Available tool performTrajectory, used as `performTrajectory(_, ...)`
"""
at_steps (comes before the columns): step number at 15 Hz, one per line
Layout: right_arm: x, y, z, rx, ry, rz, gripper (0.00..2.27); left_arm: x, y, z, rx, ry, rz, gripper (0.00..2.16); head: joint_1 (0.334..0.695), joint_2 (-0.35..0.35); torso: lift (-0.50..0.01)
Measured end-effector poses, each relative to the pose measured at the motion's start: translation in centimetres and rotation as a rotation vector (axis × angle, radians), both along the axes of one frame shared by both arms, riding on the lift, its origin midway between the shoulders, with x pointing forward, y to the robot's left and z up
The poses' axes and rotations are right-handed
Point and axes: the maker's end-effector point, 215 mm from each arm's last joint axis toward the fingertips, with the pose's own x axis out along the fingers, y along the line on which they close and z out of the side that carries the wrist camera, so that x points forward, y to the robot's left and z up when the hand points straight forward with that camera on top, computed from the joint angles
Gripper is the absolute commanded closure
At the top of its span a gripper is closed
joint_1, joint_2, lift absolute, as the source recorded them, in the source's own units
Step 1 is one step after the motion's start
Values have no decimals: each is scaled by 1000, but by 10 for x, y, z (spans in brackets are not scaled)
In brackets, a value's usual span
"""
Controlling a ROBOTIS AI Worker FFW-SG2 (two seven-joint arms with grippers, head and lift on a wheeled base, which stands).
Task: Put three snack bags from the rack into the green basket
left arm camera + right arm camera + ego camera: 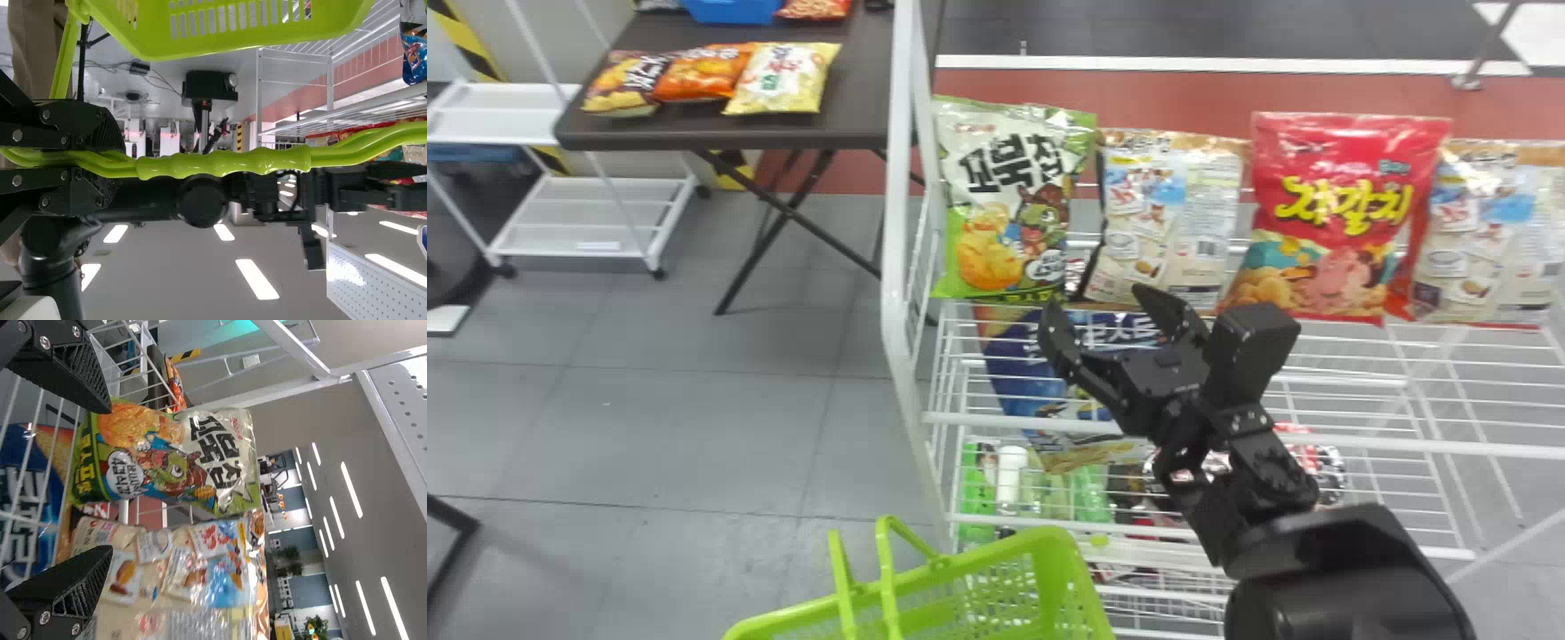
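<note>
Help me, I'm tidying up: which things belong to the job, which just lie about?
Job: rack; rack's snack bags; green basket, handle in left gripper; open right gripper.

Lying about: dark table; table's snack bags; blue bin; white cart; bottles lower down.

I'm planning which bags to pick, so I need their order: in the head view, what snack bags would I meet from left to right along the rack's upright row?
Green-and-white bag → beige bag → red bag → second beige bag.
</note>
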Motion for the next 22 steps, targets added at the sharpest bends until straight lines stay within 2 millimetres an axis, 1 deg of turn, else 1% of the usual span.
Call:
performTrajectory(1,10,10,0,-9,-5,16,80,0,1,0,-1,1,2,2148,695,133,0)
performTrajectory(3,26,22,-2,-28,-8,31,76,-1,3,0,-2,2,7,2148,695,154,0)
performTrajectory(6,48,28,-3,-53,-20,19,100,-1,9,-2,3,5,20,2148,695,170,0)
performTrajectory(7,55,27,-4,-60,-24,18,164,-1,10,-2,4,3,22,2148,695,170,0)
performTrajectory(8,62,26,-4,-65,-26,17,356,0,11,-2,5,0,22,2148,695,169,0)
performTrajectory(9,68,27,-3,-67,-28,30,815,1,11,-2,6,-2,21,2148,695,167,0)
performTrajectory(11,70,38,-1,-66,-36,90,2216,2,12,-3,3,0,22,2148,695,183,0)
performTrajectory(12,70,42,0,-65,-38,101,2256,3,13,-3,1,1,23,2148,695,189,0)
performTrajectory(14,68,46,0,-67,-41,106,2253,3,14,-3,-4,3,27,2148,695,197,0)
performTrajectory(18,58,60,15,-64,-95,138,2253,3,14,-3,-5,4,27,2148,695,221,0)
performTrajectory(20,48,67,18,-85,-101,132,2256,3,14,-3,-5,4,27,2148,695,233,0)
performTrajectory(22,27,68,12,-149,-86,111,2253,3,14,-3,-5,3,27,2148,695,249,0)
